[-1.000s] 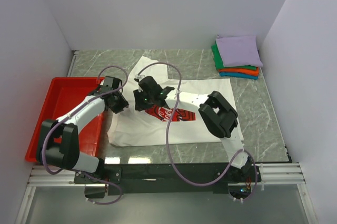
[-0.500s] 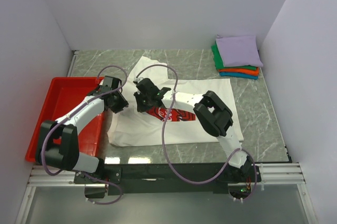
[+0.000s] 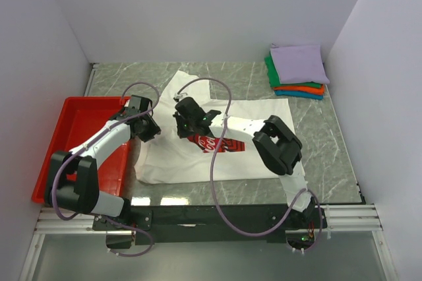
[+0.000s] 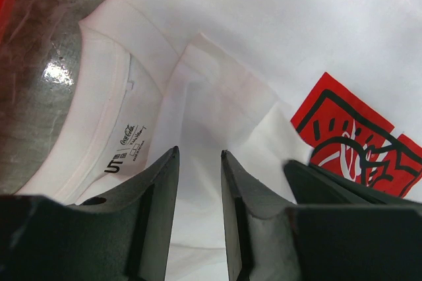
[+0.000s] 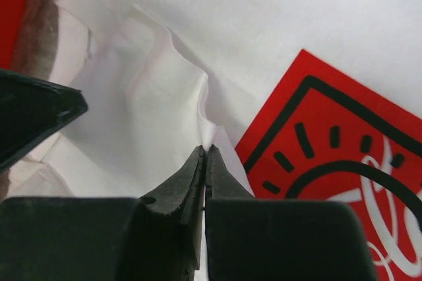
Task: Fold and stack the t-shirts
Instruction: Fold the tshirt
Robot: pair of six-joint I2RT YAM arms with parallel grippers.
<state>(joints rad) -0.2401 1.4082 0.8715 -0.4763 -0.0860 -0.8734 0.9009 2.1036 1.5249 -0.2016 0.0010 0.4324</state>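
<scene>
Your white Coca-Cola t-shirt (image 3: 171, 162) lies spread on marble surface (image 3: 119, 76), left edge by red tray (image 3: 72, 129). Your right jaws pressed together, pinching cloth fold beside red print (image 5: 330, 156). Your left jaws parted narrowly, gripping nothing, over cloth near collar label (image 4: 125, 149). Folded tees (image 3: 298, 70) stacked in far-right corner.

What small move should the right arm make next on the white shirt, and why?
Probably lift the right gripper slightly: its jaws look shut on a raised ridge of the white t-shirt beside the red print, while the left gripper hangs open near the collar.
</scene>
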